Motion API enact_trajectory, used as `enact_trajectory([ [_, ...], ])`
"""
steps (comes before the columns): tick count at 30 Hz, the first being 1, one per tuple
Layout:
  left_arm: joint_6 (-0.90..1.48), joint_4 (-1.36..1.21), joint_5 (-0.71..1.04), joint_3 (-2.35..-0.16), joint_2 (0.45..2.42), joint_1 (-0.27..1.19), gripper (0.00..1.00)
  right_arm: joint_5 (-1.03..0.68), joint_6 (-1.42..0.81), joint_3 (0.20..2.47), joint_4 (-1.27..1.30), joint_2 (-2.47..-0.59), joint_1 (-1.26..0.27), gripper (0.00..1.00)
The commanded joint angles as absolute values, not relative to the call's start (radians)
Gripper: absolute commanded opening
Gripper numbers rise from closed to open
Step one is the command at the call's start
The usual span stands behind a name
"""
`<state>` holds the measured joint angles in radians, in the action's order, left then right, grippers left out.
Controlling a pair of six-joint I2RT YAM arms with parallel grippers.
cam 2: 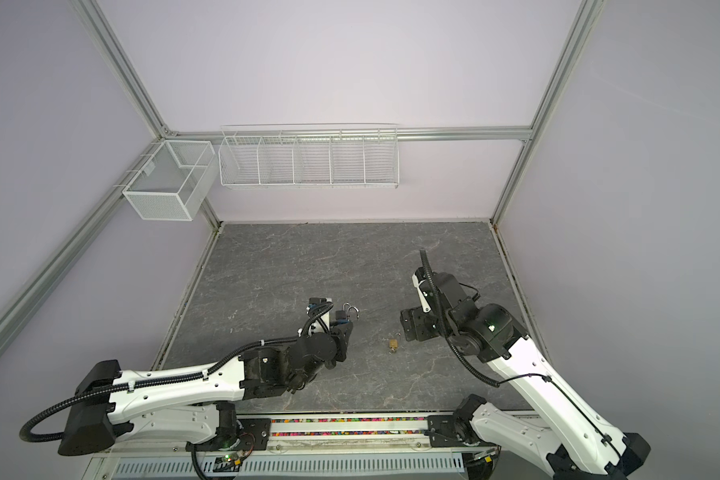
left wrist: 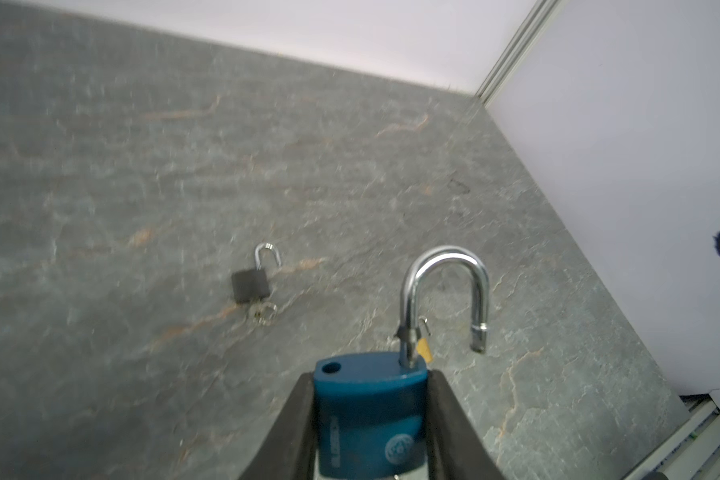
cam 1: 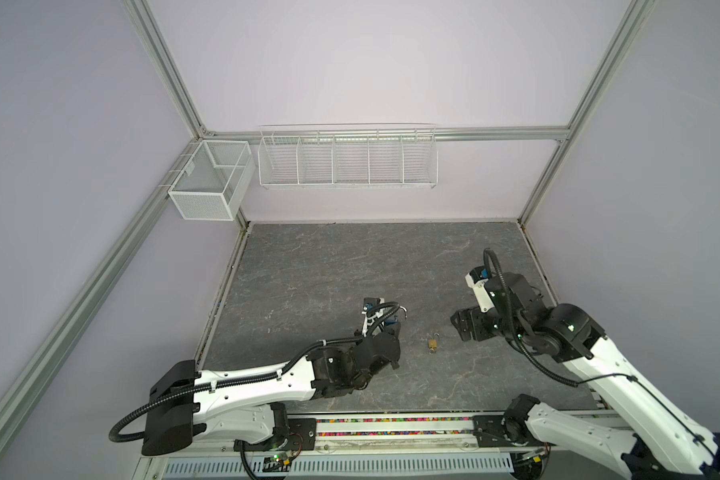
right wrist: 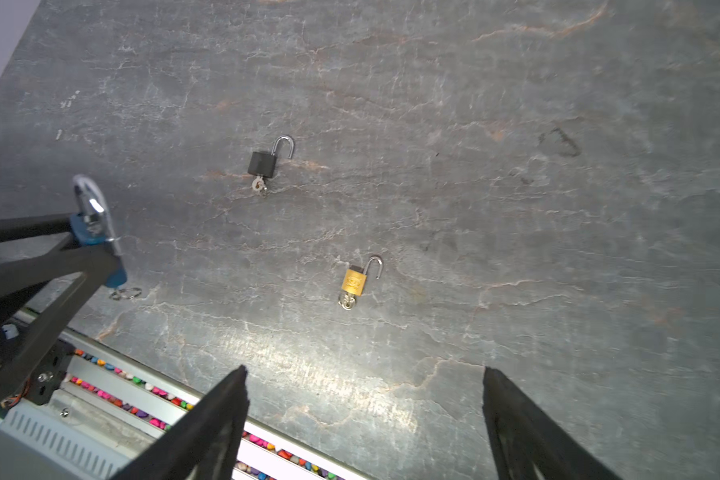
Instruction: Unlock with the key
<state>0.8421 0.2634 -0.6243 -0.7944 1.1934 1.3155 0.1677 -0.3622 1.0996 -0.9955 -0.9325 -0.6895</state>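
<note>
1. Left claw: pinching the blue padlock by the two flat sides of its body. The shackle is swung out, one leg seated in the body and the free end clear of its hole. In both top views this padlock sits near the middle of the bench, in front of the left arm.
2. A key ring shows just below the blue padlock body. It hangs clear of the bench.
3. Right claw: spread wide, nothing between the fingers, above bare bench surface. In a top view it is just right of the brass padlock.
4. Brass padlock: lying flat on the bench between the two claws, shackle open, key in its base.
5. Black padlock: lying flat, well apart from the brass one, shackle open, second key at its base. The left arm hides it in the top left view.
</note>
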Motion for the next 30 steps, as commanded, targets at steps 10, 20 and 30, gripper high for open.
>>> enact_trajectory([
  [10,1.13,0.527,-0.39,-0.883,1.39,1.251,0.0,0.035,-0.531,0.735,-0.631,-0.85,-0.686,0.88],
  [20,1.158,0.675,-0.346,-1.034,1.651,1.249,0.0,0.113,-0.574,0.663,-0.602,-0.856,-0.686,0.89],
  [30,1.192,0.667,-0.32,-1.002,1.699,1.232,0.0,0.157,-0.584,0.638,-0.615,-0.853,-0.686,0.89],
])
